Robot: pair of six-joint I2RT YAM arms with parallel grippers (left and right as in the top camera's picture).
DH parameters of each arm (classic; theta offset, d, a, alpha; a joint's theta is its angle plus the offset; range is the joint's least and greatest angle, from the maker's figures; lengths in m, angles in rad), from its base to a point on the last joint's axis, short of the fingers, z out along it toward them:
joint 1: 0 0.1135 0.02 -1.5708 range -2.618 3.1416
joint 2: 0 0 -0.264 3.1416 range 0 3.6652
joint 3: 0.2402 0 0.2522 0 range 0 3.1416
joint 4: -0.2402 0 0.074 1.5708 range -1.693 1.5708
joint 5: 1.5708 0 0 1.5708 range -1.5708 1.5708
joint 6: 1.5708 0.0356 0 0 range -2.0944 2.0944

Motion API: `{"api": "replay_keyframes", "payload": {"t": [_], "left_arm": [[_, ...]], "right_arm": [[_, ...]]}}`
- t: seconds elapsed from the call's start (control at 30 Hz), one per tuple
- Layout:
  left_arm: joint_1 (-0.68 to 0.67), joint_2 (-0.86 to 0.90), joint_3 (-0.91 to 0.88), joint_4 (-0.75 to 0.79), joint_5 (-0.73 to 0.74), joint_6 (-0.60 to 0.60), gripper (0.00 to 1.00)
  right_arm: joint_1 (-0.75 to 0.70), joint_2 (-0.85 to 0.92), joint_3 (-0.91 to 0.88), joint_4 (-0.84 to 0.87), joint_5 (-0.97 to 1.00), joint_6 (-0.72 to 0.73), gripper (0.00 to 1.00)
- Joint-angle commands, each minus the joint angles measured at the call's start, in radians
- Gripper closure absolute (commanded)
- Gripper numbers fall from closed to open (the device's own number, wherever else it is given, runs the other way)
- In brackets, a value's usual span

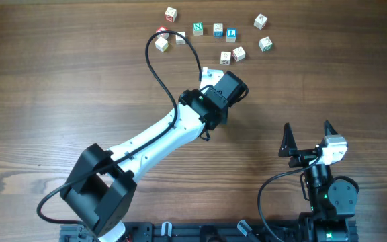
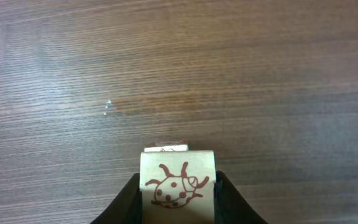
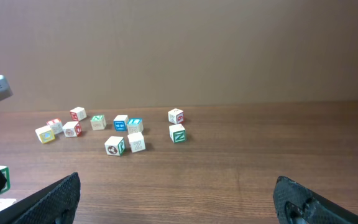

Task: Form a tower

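While its two dark fingers (image 2: 131, 200) press in from either side, the left gripper (image 2: 178, 205) is clamped on a pale wooden cube (image 2: 178, 183) whose upward face bears a red-brown ladybird drawing. Just past the far edge of that cube, the left wrist view shows a thin pale sliver with faint markings, which is the top of the tower (image 2: 165, 148). The held cube covers nearly all of it, and whether the two touch cannot be told. From overhead the left arm reaches diagonally from the near left edge toward the middle of the table (image 1: 59, 87), its black wrist housing hiding the column below, with a black cable looping above the forearm. In the right wrist view a teal-edged cube face peeks out at the far left margin beside a dark finger, too cropped to read. Farther out, the loose letter cubes (image 1: 197, 28) lie scattered along the far side of the table, well apart from the left arm's grip, showing green, blue and red faces. At the near right, the right gripper (image 1: 308, 140) stands with its jaws spread wide and nothing between them, pointing toward the scattered cubes.
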State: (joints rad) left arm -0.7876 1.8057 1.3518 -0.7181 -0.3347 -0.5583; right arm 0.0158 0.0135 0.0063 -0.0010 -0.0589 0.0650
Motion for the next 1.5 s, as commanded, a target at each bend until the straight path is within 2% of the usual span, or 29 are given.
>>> {"api": "replay_keyframes", "payload": {"t": [0.0, 0.1, 0.23, 0.4, 0.53, 0.6, 0.67, 0.83, 0.97, 1.1, 1.13, 1.23, 1.47], "left_arm": [[-0.003, 0.011, -0.04, 0.023, -0.083, -0.061, 0.82], [-0.003, 0.011, -0.114, 0.132, -0.106, -0.087, 0.83], [-0.024, 0.011, -0.122, 0.185, -0.169, -0.086, 0.83], [-0.103, 0.011, -0.122, 0.184, -0.238, -0.086, 0.83], [-0.137, 0.01, -0.122, 0.149, -0.351, -0.086, 0.83], [-0.124, 0.01, -0.122, 0.15, -0.344, -0.085, 0.91], [-0.122, 0.006, -0.122, 0.149, -0.336, -0.073, 0.94], [-0.119, -0.06, -0.122, 0.147, -0.298, 0.098, 0.94], [-0.117, -0.264, -0.157, 0.128, -0.275, 0.144, 0.94], [-0.072, -0.395, -0.385, 0.344, -0.169, 0.143, 0.87], [-0.045, -0.396, -0.446, 0.426, -0.156, 0.131, 0.86], [-0.012, -0.365, -0.47, 0.519, -0.105, 0.131, 0.85], [-0.013, -0.214, -0.47, 0.569, -0.102, 0.039, 0.85]], "right_arm": [[-0.004, -0.006, -0.001, 0.002, -0.001, -0.01, 0.0], [-0.004, -0.006, -0.001, 0.002, -0.001, -0.01, 0.0], [-0.004, -0.006, -0.001, 0.002, -0.001, -0.011, 0.0], [-0.004, -0.006, -0.001, 0.002, -0.001, -0.01, 0.0], [-0.004, -0.006, -0.001, 0.002, -0.001, -0.01, 0.0], [-0.004, -0.006, -0.001, 0.002, -0.001, -0.01, 0.0], [-0.004, -0.006, -0.001, 0.002, -0.001, -0.01, 0.0], [-0.004, -0.006, -0.001, 0.002, -0.001, -0.01, 0.0], [-0.004, -0.006, -0.001, 0.002, -0.001, -0.011, 0.0], [-0.004, -0.006, -0.001, 0.002, -0.001, -0.01, 0.0], [-0.004, -0.006, -0.001, 0.002, -0.001, -0.01, 0.0], [-0.004, -0.006, -0.001, 0.002, -0.001, -0.011, 0.0], [-0.004, -0.006, -0.001, 0.002, -0.001, -0.011, 0.0]]}}
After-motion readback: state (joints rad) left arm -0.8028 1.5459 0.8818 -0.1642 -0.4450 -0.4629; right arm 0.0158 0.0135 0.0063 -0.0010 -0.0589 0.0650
